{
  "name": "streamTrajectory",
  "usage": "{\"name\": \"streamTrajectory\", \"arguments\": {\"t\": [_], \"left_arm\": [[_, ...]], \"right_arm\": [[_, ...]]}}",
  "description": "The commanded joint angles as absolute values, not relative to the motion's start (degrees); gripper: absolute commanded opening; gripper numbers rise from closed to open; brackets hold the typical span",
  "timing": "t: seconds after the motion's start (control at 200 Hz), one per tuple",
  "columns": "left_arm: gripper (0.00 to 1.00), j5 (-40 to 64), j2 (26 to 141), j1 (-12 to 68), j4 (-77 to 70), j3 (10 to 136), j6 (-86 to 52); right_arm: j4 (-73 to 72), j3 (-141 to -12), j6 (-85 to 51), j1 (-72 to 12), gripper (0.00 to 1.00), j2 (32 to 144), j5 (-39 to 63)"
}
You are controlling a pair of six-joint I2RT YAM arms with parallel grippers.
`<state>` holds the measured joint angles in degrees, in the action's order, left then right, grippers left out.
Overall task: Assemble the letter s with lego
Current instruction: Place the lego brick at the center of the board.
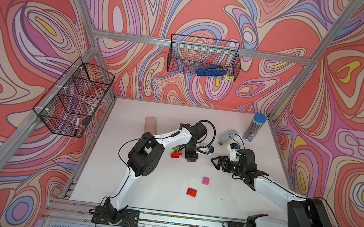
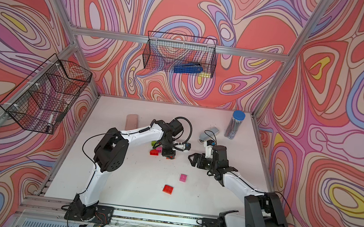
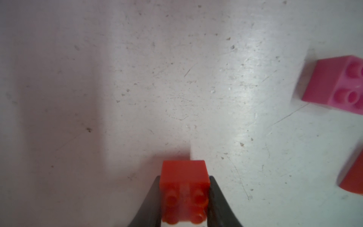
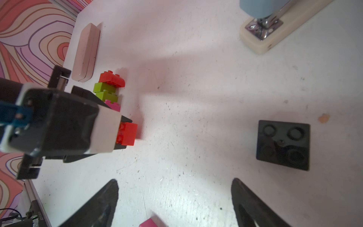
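Red brick gripped between the left fingers near their tips; right fingers spread apart, empty.

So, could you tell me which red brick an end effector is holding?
The red brick clamped in the left end effector; the lone red brick and the cluster's red brick are ungripped.

I read no text anywhere. Pencil tube label and stapler end mark: too small for me to make out.
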<state>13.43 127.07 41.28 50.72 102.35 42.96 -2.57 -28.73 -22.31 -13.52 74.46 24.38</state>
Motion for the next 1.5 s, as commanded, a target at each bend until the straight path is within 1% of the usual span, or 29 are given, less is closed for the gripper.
{"name": "streamTrajectory", "arguments": {"t": [0.0,0.195,0.391,0.601,0.706,0.851,0.922,1.017,1.217,1.302,1.492], "left_arm": [[0.27,13.61,128.98,41.57,53.79,104.28,46.96],[0.30,14.83,130.72,41.75,53.85,106.09,48.27],[0.38,15.59,131.84,41.89,54.41,107.64,48.52],[0.54,16.60,131.84,41.93,54.40,108.86,48.01],[0.59,17.12,130.65,41.84,53.81,109.16,46.31],[0.66,19.90,125.24,41.27,52.84,107.41,42.78],[0.68,21.27,121.23,40.49,51.18,104.19,40.21],[0.72,21.50,115.81,39.36,50.02,99.45,38.17],[0.79,22.61,104.16,36.81,46.49,88.37,32.68],[0.81,23.41,99.55,36.39,44.30,83.87,30.77],[0.83,25.66,91.49,36.20,38.40,74.82,26.38]], "right_arm": [[-1.33,-28.17,-25.07,-13.27,0.88,74.89,25.18],[5.71,-30.28,-25.22,-13.62,0.84,73.89,22.49],[9.17,-30.40,-25.84,-14.48,0.82,71.26,20.86],[13.39,-31.00,-27.80,-17.20,0.82,67.94,17.62],[16.22,-31.96,-30.00,-20.39,0.81,66.81,14.01],[20.38,-33.95,-35.46,-25.84,0.76,66.59,7.09],[22.64,-35.49,-38.18,-28.27,0.76,67.57,4.05],[24.82,-37.03,-41.42,-31.93,0.73,69.31,0.26],[25.28,-38.03,-46.98,-37.03,0.67,73.30,-2.83],[25.75,-39.16,-48.02,-39.18,0.66,75.02,-4.27],[27.58,-41.25,-51.78,-43.42,0.64,78.53,-7.74]]}}
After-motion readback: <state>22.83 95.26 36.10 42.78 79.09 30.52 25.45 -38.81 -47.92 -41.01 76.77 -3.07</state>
